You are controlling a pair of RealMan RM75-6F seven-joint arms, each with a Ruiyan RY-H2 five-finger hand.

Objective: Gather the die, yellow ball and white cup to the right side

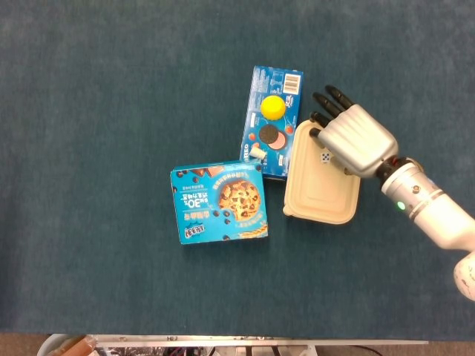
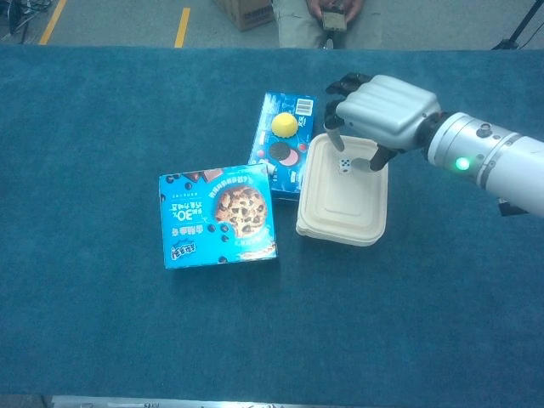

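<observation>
A small white die (image 1: 325, 156) (image 2: 344, 165) lies on the far end of a cream lidded container (image 1: 320, 194) (image 2: 344, 208). My right hand (image 1: 355, 139) (image 2: 382, 110) hovers low over it. Its fingers are spread and point mostly level, to the far left, with the die between a finger and the thumb, and nothing is held. The yellow ball (image 1: 272, 106) (image 2: 285, 124) rests on a blue Oreo box (image 1: 286, 80) (image 2: 297, 105). A tiny white cup (image 1: 257, 152) (image 2: 271, 169) lies at that box's near corner. My left hand is not visible in either view.
A blue cookie box (image 1: 219, 202) (image 2: 218, 216) lies to the left of the container, touching the Oreo box's corner. Blue cloth covers the table (image 1: 111, 111) (image 2: 442, 280). A person sits beyond the far edge in the chest view.
</observation>
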